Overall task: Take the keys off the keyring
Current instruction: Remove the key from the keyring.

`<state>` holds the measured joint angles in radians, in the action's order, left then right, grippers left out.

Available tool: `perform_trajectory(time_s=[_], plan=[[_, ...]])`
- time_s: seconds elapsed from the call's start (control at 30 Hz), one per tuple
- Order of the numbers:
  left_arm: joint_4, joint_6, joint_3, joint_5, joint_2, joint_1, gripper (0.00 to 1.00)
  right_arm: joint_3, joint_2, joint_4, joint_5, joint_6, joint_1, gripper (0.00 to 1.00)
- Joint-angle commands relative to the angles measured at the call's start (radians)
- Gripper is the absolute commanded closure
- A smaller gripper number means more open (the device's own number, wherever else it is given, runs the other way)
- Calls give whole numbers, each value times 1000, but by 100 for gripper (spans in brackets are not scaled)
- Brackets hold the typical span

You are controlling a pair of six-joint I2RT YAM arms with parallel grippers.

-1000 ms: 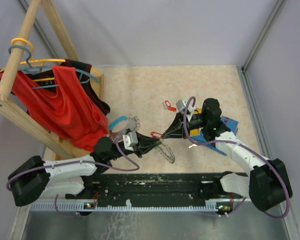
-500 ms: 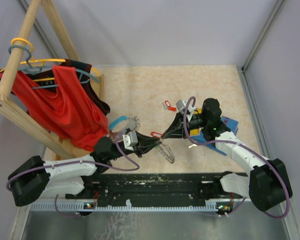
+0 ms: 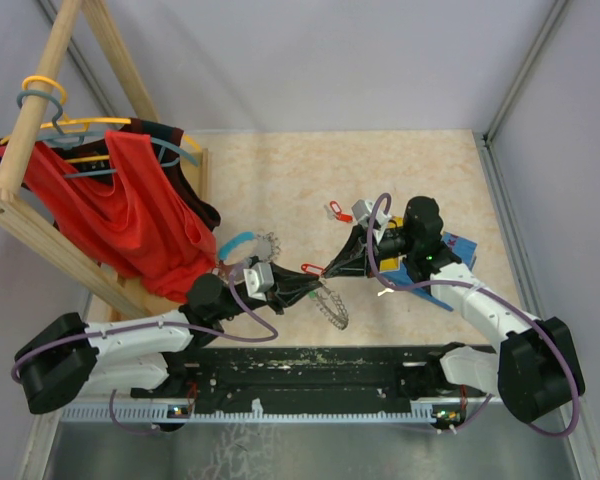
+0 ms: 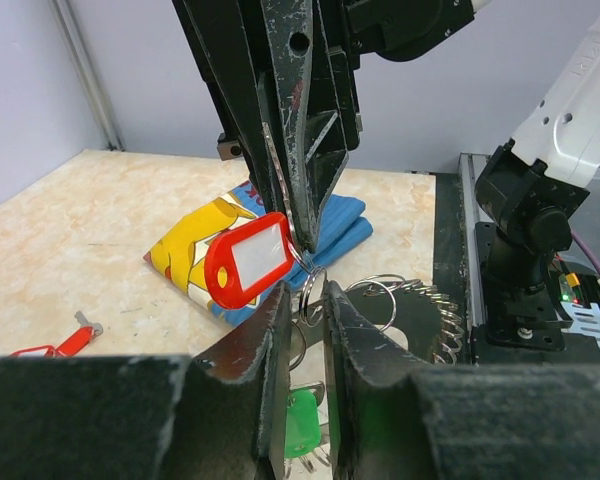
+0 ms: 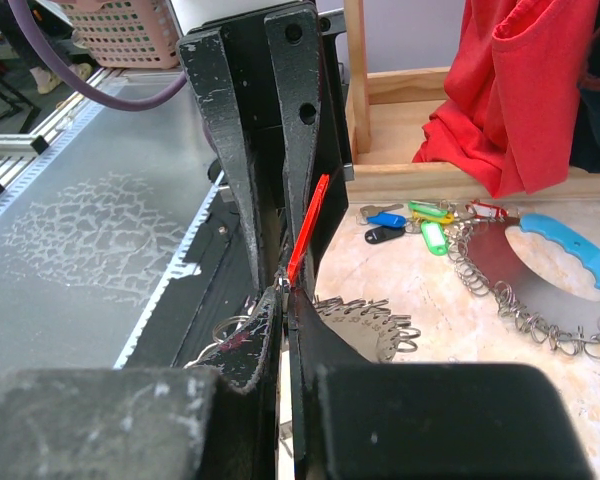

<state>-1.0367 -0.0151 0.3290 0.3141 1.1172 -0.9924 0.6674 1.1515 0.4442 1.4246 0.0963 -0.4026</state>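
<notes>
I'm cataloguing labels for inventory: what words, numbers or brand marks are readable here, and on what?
None readable.
The red key tag has a white insert that looks blank.
The blue and yellow printed item shows a picture, with no legible lettering.

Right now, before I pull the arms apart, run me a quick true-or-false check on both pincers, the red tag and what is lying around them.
1. The right pincer is shut on the red-tagged key. True.
2. The left pincer stands wide open, clear of the keyring. False: its fingers are closed on the keyring's loops.
3. A loose red key lies on the table, apart from both pincers. True.
4. The other keyring, near the wooden rack, has a green handle. False: its handle is blue.
</notes>
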Motion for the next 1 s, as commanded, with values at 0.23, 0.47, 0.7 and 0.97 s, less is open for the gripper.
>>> perform_trajectory(time_s=[0.23,0.47,0.7,0.97], plan=[[-26,14,18,-8,-17,4,81,28,-26,30,20,-19,5,100],[-24,12,16,-6,-18,4,83,28,-25,31,20,-18,5,100],[-19,12,15,3,-12,3,83,29,-25,30,20,-18,5,100],[-14,12,16,16,-3,4,83,29,-25,28,19,-20,5,100]])
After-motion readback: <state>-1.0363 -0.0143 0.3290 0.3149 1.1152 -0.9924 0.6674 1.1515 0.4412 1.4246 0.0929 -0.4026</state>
